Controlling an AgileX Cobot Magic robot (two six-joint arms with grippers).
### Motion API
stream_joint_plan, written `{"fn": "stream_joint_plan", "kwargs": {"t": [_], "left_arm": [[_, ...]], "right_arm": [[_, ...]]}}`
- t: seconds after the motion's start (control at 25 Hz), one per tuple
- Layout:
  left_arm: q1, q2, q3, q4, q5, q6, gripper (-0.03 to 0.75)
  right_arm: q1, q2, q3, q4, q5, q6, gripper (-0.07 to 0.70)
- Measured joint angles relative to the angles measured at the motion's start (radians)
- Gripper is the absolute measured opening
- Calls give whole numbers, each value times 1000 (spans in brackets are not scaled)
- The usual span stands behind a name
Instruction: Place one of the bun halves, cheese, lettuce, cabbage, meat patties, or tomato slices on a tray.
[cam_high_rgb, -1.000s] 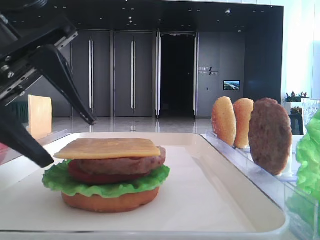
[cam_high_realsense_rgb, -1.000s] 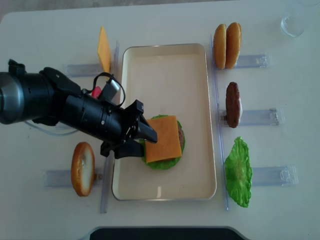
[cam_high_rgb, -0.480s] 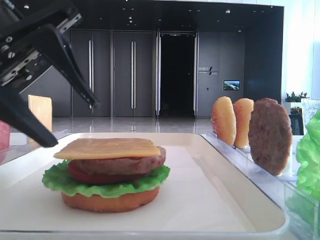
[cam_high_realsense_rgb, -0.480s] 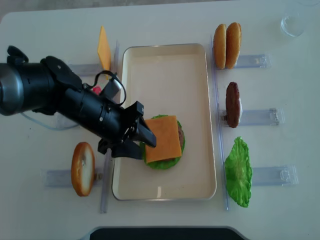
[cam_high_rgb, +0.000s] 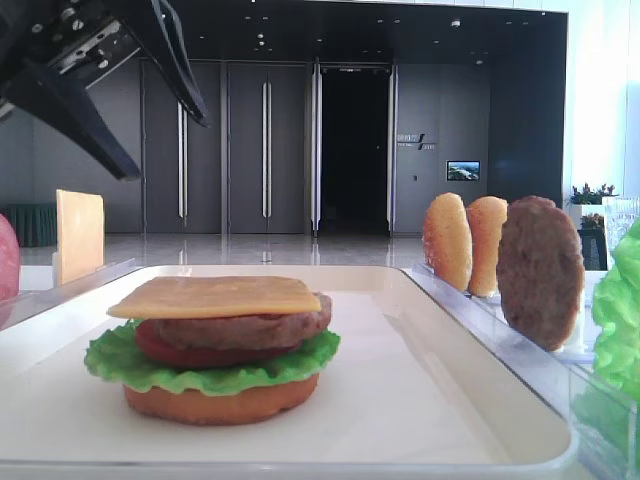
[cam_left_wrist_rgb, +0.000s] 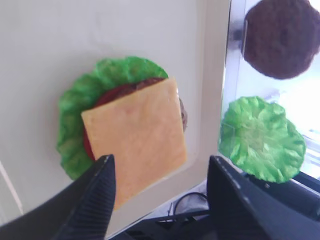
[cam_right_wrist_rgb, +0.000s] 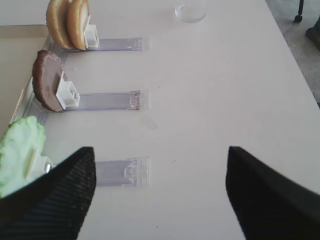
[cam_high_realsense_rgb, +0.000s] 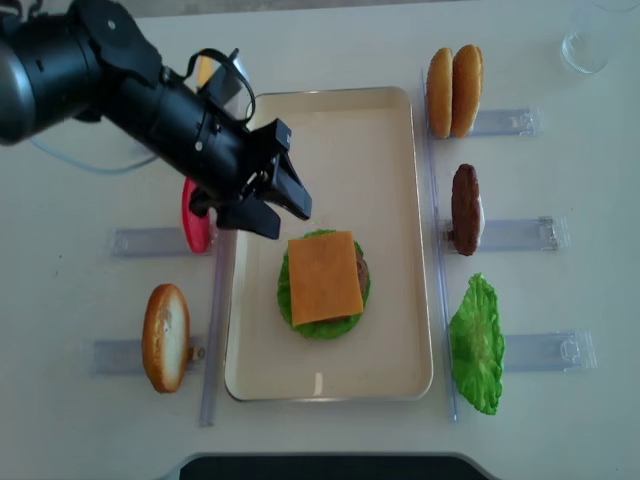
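On the cream tray stands a stack: bun half, lettuce, tomato slice, meat patty, and a square cheese slice on top. My left gripper hangs open and empty above the tray, just up-left of the stack and clear of it. Off to the right, over bare table, my right gripper is open and holds nothing. Cabbage is not in view.
Clear racks flank the tray. On the right stand two bun halves, a meat patty and lettuce. On the left stand a tomato slice, a bun half and a cheese slice. A glass sits far right.
My left gripper has lifted and drawn back from beside the stack toward the tray's far left, staying open. The cheese rests on the stack unmoved.
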Motion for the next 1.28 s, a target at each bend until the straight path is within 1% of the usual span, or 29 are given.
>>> {"fn": "stream_joint_plan", "kwargs": {"t": [0.12,0.24,0.32,0.36,0.44,0.56,0.72,0.8,0.88,1.0,1.12,1.28], "left_arm": [[0,4,-118,120,23,-113,444],[0,9,-237,258,66,-221,444],[0,10,-312,370,122,-300,444],[0,10,-348,429,157,-328,444],[1,10,-404,513,205,-366,444],[1,10,-461,574,223,-384,444],[3,10,-491,604,228,-394,444],[24,10,-495,616,232,-394,444],[63,10,-496,623,234,-388,444],[141,10,-496,653,234,-357,444],[223,10,-496,714,234,-321,444],[300,10,-496,788,236,-254,444]], "right_arm": [[0,0,0,0,0,0,515],[0,0,0,0,0,0,515],[0,0,0,0,0,0,515],[0,0,0,0,0,0,515],[0,0,0,0,0,0,515],[0,0,0,0,0,0,515],[0,0,0,0,0,0,515],[0,0,0,0,0,0,515],[0,0,0,0,0,0,515],[0,0,0,0,0,0,515],[0,0,0,0,0,0,515],[0,0,0,0,0,0,515]]}}
